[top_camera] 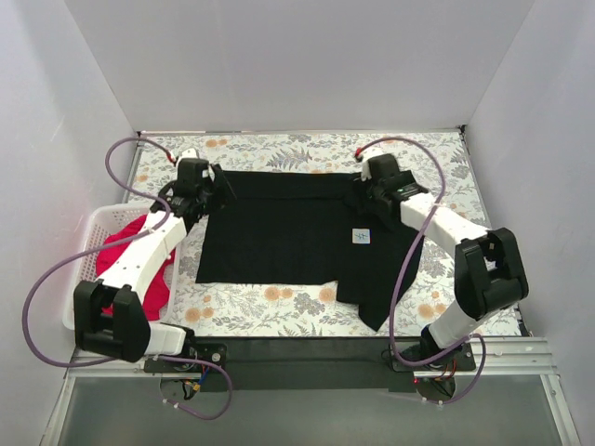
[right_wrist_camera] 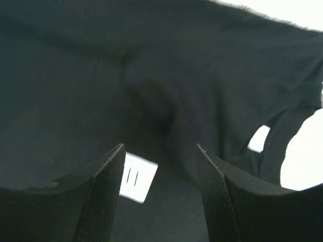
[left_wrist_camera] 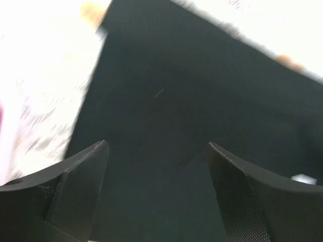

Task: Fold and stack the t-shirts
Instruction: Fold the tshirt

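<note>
Black t-shirt [top_camera: 279, 228] | flat on surface [top_camera: 279, 302], long axis left–right | left gripper [left_wrist_camera: 157, 145] released, over far-left corner | right gripper [right_wrist_camera: 160, 147] released, over far-right label end | each arm nearest its own corner | red-pink t-shirt [top_camera: 156, 286] in basket [top_camera: 96, 220], left

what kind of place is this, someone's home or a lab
Probably a lab test booth: plain white walls box in a flower-patterned table, with a black t-shirt spread between two bolted-down robot arms.

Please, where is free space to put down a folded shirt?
Free: the far strip between the black t-shirt and the back wall; the near strip below its hem. Crowded: the left side, with the basket holding the red-pink t-shirt.
</note>
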Controlling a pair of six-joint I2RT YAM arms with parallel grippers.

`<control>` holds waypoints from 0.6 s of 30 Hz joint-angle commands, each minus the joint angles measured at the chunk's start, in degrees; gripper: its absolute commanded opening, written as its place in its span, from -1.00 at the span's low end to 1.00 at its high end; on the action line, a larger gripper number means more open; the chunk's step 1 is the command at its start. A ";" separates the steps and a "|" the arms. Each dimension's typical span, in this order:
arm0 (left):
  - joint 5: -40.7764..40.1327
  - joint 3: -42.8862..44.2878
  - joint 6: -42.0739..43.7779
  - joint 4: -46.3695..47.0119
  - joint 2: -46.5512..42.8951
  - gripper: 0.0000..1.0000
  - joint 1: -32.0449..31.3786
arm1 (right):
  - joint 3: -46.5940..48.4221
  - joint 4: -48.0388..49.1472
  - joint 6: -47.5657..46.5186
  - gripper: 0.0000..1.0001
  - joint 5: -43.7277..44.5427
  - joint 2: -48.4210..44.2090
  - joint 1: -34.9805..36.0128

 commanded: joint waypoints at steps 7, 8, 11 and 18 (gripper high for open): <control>-9.32 -12.94 2.61 1.89 -8.34 0.55 0.27 | 0.48 0.60 -13.54 -0.21 26.11 8.24 15.08; -9.23 -13.04 2.61 1.80 -8.34 0.55 0.27 | 1.44 0.87 -14.32 -0.26 26.48 10.17 15.09; -9.40 -13.13 2.79 1.98 -8.60 0.54 0.27 | 3.37 2.10 -15.99 -0.26 26.48 13.51 15.17; -9.40 -12.86 2.87 1.98 -7.99 0.53 0.36 | 5.93 5.08 -19.34 -0.25 30.17 18.00 15.09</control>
